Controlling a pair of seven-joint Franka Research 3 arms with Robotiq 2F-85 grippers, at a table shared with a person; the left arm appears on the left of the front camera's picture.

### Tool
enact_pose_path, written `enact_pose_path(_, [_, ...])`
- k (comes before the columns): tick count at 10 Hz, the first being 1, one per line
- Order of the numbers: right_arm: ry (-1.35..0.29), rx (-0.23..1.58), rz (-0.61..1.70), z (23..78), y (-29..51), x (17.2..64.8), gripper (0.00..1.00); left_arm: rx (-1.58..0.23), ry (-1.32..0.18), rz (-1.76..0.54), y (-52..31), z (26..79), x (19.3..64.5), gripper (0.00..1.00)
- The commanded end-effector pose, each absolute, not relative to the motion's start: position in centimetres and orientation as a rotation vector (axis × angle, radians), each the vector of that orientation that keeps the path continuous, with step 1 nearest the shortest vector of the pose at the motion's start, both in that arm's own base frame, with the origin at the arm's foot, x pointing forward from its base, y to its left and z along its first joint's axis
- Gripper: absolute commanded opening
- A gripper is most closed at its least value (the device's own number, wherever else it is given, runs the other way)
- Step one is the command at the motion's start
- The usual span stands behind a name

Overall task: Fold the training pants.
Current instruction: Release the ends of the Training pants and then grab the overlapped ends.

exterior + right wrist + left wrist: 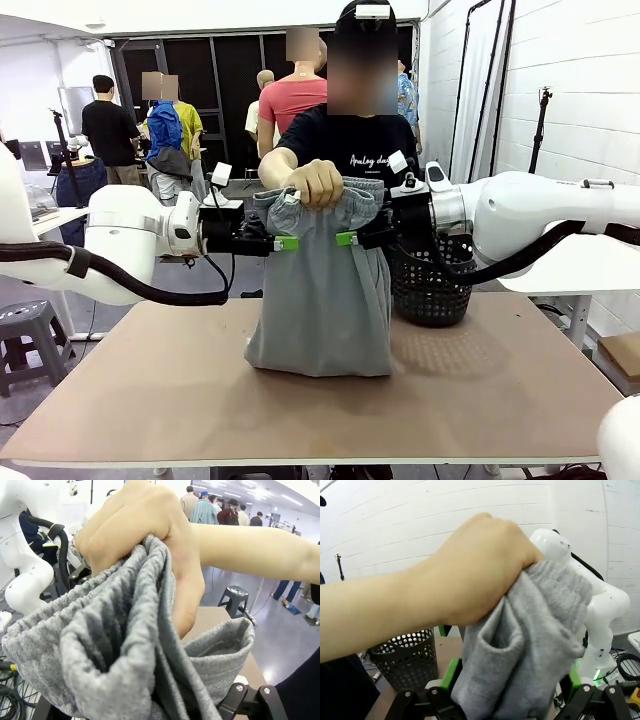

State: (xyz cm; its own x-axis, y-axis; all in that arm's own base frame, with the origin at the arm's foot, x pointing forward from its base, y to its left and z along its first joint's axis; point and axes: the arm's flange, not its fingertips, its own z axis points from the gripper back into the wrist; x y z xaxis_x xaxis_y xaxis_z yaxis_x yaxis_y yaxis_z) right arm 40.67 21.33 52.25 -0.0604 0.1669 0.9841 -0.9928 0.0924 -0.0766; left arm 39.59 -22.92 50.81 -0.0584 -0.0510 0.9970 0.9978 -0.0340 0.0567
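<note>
The training pants (322,300), light grey jersey, hang bunched from a person's hand (315,183) that clutches the gathered waistband; their lower end hangs smooth and flat at the table (150,400). My left gripper (283,240) is at the left side just under the waistband, my right gripper (350,237) at the right side. In the left wrist view the grey fabric (530,645) lies between the wide-apart green-padded fingers (451,672) of my left gripper (512,677), under the hand (470,575). In the right wrist view the fabric (115,650) covers most of the jaws; they stand open.
A black mesh basket (432,285) stands on the table at the back right, close behind my right gripper. The person stands at the far edge, right behind the pants. A stool (25,330) is off the table's left side. Bare tabletop lies in front.
</note>
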Motion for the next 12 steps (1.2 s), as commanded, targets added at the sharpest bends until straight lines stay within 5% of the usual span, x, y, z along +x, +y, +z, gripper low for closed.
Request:
enact_pose_path(1, [-1.19,0.965,1.238,52.8,22.2,41.5,1.0,-1.166,-1.264,-1.252,-24.3,50.5,41.1,0.94])
enact_pose_path(6, [-1.132,0.962,1.226,53.2,22.2,41.8,0.04,-1.166,-1.321,-1.226,-22.9,50.8,41.9,0.0])
enact_pose_path(12, [-1.083,0.964,1.26,53.3,22.3,42.2,0.0,-1.113,-1.248,-1.248,-21.8,50.1,41.9,0.0])
